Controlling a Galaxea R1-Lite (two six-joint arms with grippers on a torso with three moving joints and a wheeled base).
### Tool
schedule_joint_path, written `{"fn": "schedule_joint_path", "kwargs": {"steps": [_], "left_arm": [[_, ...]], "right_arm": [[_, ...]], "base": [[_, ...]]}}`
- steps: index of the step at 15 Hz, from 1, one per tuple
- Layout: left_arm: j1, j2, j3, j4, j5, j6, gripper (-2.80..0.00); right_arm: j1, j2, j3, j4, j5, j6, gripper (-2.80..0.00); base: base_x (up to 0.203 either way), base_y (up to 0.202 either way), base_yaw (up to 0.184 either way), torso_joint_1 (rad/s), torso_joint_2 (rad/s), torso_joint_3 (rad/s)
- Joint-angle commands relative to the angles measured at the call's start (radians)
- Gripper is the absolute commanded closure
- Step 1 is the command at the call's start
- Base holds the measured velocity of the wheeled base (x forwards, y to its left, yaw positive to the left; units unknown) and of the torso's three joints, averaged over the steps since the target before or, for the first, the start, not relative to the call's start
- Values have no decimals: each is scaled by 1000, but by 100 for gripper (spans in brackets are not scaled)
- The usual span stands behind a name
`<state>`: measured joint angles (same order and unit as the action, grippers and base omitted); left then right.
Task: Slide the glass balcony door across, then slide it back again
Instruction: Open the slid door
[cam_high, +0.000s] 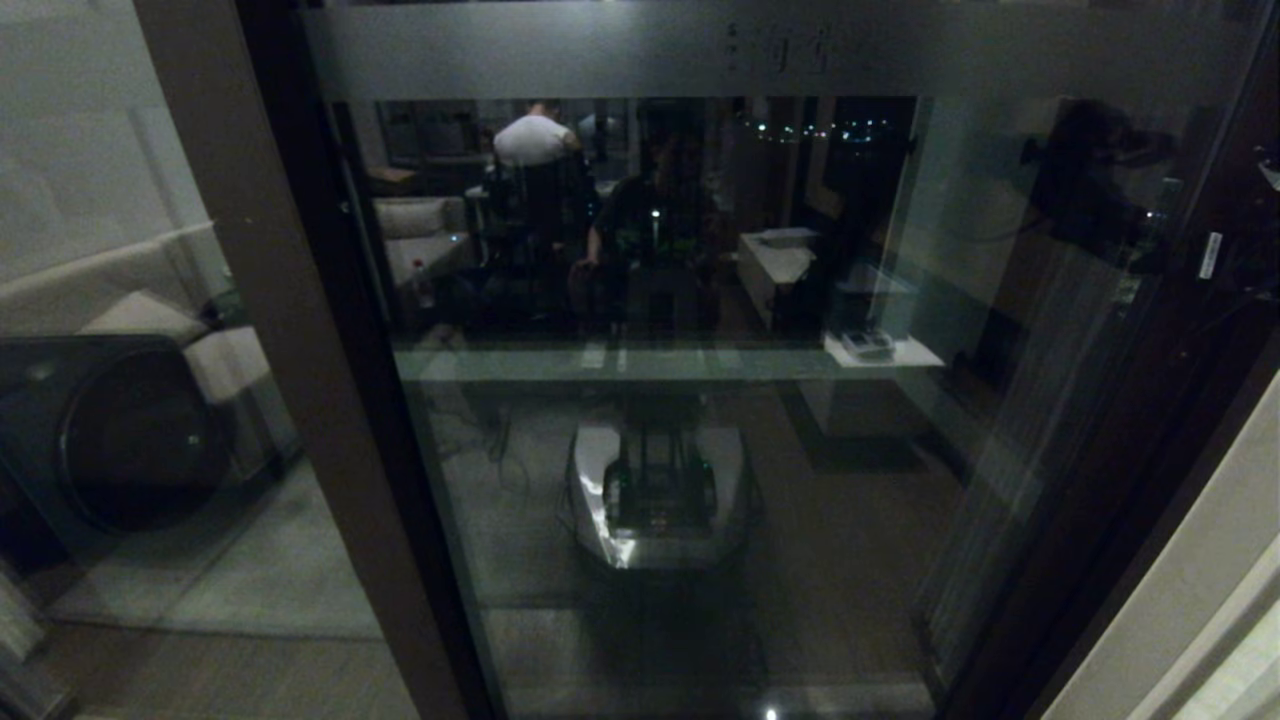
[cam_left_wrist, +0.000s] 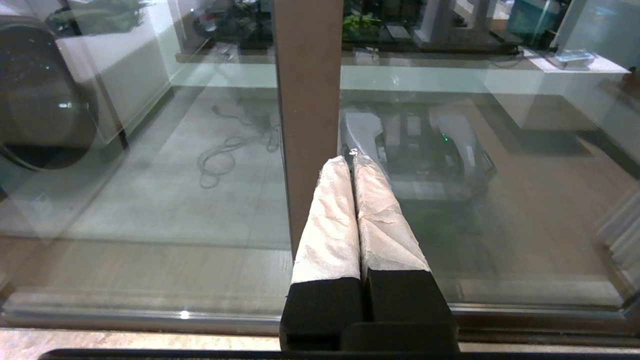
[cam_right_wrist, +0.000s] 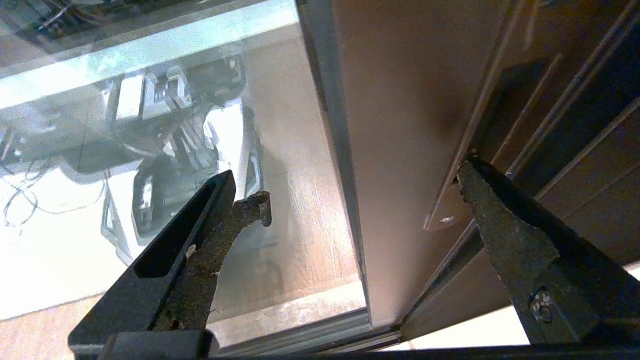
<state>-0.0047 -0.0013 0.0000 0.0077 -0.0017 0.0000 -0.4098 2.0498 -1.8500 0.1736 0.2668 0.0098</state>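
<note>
The glass balcony door (cam_high: 700, 420) fills the middle of the head view, with its frosted top band (cam_high: 780, 45) bearing characters. Its right stile (cam_right_wrist: 400, 125) runs between the fingers of my open right gripper (cam_right_wrist: 365, 185). One fingertip (cam_right_wrist: 470, 172) lies at the edge of the narrow dark recessed handle (cam_right_wrist: 520, 95); the other finger (cam_right_wrist: 250, 207) hangs in front of the glass. My left gripper (cam_left_wrist: 352, 159) is shut on nothing, its white-wrapped fingertips at the right edge of a brown stile (cam_left_wrist: 307, 100). Neither gripper shows clearly in the head view.
The left brown-framed panel (cam_high: 130, 420) shows a sofa and a round dark appliance (cam_high: 130, 440). The door jamb and its track channels (cam_right_wrist: 575, 165) lie just beyond the handle. The floor track (cam_left_wrist: 150, 315) runs along the bottom. The glass mirrors my base (cam_high: 655, 490) and the room.
</note>
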Motion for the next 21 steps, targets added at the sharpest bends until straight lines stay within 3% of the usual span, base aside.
{"fn": "schedule_joint_path", "kwargs": {"steps": [1,10,14,17,21], "left_arm": [[0,0,1,0,0,0,0],[0,0,2,0,0,0,0],[0,0,1,0,0,0,0],[0,0,1,0,0,0,0],[0,0,0,0,0,0,0]], "right_arm": [[0,3,2,0,2,1,-280],[-50,-117,136,-6,9,-2,-280],[-122,-105,100,-6,129,-3,-280],[-134,-107,98,-7,157,-6,-280],[-169,-109,81,-5,253,-8,-280]], "base": [[0,0,0,0,0,0],[0,0,0,0,0,0],[0,0,0,0,0,0],[0,0,0,0,0,0],[0,0,0,0,0,0]]}}
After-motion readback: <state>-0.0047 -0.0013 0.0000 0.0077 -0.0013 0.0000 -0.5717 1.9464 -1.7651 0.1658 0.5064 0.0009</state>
